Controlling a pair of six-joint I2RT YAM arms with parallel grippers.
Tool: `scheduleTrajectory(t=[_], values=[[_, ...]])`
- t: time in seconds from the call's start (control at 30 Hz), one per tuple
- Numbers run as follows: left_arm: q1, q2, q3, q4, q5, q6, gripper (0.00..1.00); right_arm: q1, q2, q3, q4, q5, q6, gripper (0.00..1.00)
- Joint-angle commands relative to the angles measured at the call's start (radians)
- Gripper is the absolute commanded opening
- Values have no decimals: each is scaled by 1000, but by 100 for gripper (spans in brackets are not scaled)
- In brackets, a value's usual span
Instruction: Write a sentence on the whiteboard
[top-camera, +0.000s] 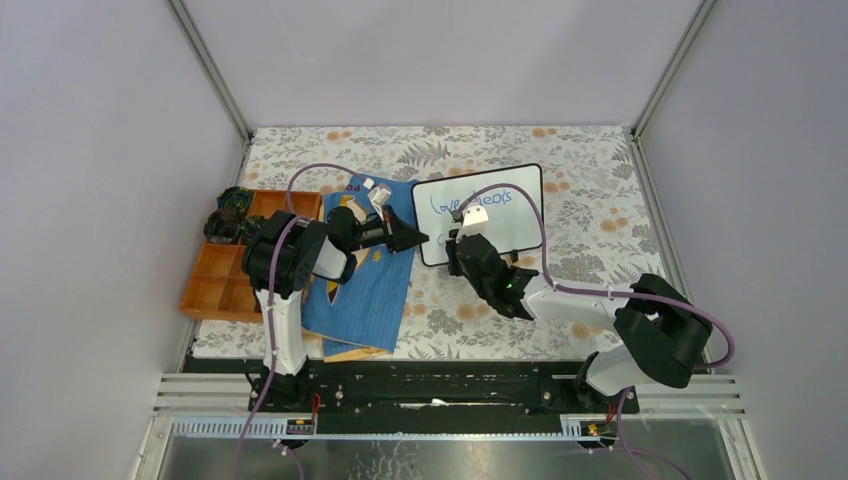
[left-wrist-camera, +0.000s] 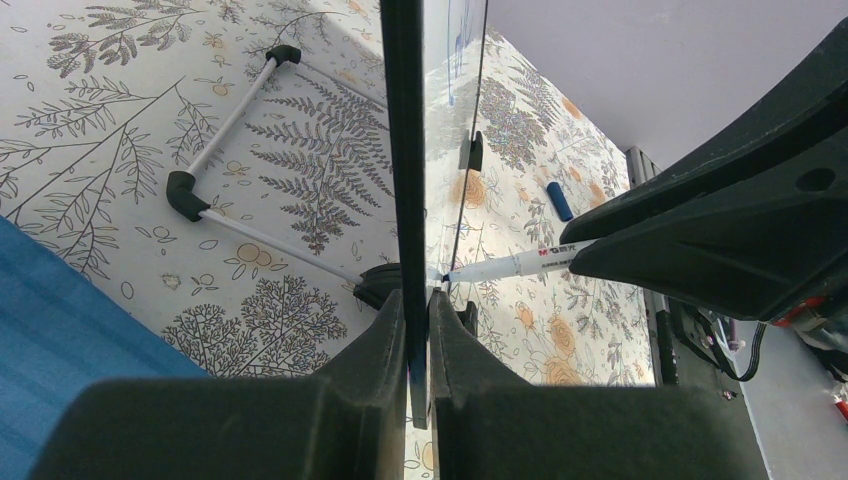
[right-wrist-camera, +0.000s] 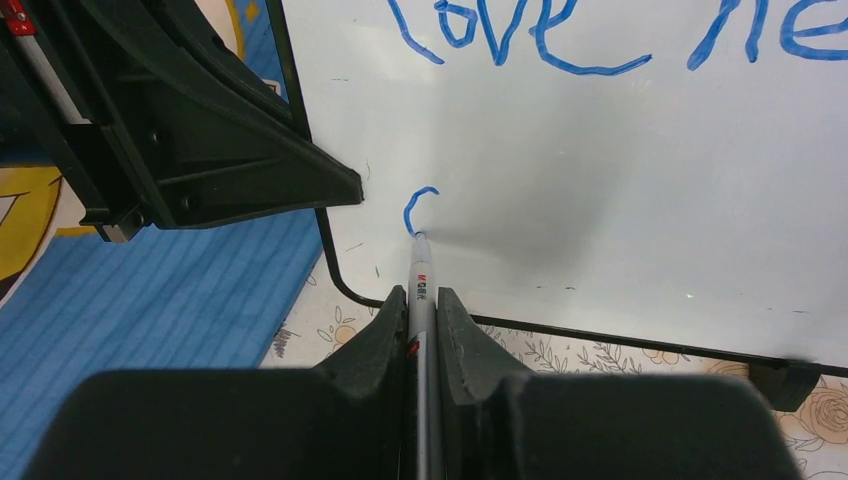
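The whiteboard (top-camera: 520, 228) stands propped on the flowered table, black-framed. On it is the sentence (top-camera: 470, 198) in blue, reading "love heals" on the top line (right-wrist-camera: 520, 30). Below that is a fresh curved stroke (right-wrist-camera: 418, 205). My left gripper (top-camera: 418, 238) is shut on the board's left edge (left-wrist-camera: 402, 150), jaws on either side of the frame (left-wrist-camera: 417, 310). My right gripper (right-wrist-camera: 422, 300) is shut on a white marker (right-wrist-camera: 420, 270) whose tip touches the board at the end of the stroke. From the left wrist the marker (left-wrist-camera: 520, 263) meets the board face.
A blue cloth lies left of the board under the left arm. An orange compartment tray (top-camera: 225, 275) sits at the table's left edge. A blue marker cap (left-wrist-camera: 560, 200) lies on the table. The board's white stand with black feet (left-wrist-camera: 185, 192) rests behind it.
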Motion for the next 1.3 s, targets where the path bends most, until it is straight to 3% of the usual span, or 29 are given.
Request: scheduleTrajectory(t=[0.0, 0.77, 1.27], values=[[0, 38, -15, -166, -65, 99, 0, -36, -28, 42, 7, 71, -19, 0], [-1, 38, -15, -169, -64, 101, 0, -62, -29, 78, 7, 58, -43, 0], [-2, 37, -15, -172, -66, 101, 0, -63, -45, 10, -20, 17, -7, 0]])
